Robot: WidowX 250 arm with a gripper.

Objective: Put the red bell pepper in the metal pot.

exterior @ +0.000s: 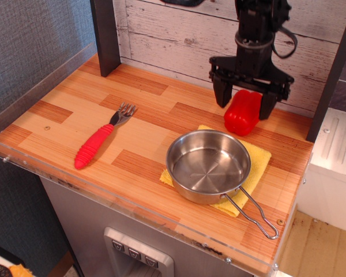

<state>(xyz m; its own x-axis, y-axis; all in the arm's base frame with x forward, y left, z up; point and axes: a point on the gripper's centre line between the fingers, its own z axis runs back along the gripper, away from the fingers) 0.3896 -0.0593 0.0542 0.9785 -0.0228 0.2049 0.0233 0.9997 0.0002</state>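
Note:
The red bell pepper (pixel 242 112) stands on the wooden counter at the back right, just behind the yellow cloth. My black gripper (pixel 245 107) hangs over it, open, with one finger on each side of the pepper's upper part; whether the fingers touch it I cannot tell. The metal pot (pixel 208 165) is a shiny shallow pan on the yellow cloth, in front of the pepper, empty, its wire handle pointing to the front right.
A fork with a ribbed red handle (pixel 95 145) lies at the left of the counter. A yellow cloth (pixel 260 161) lies under the pot. A plank wall (pixel 173 34) stands close behind the gripper. Dark posts stand at back left (pixel 105 34) and at the right.

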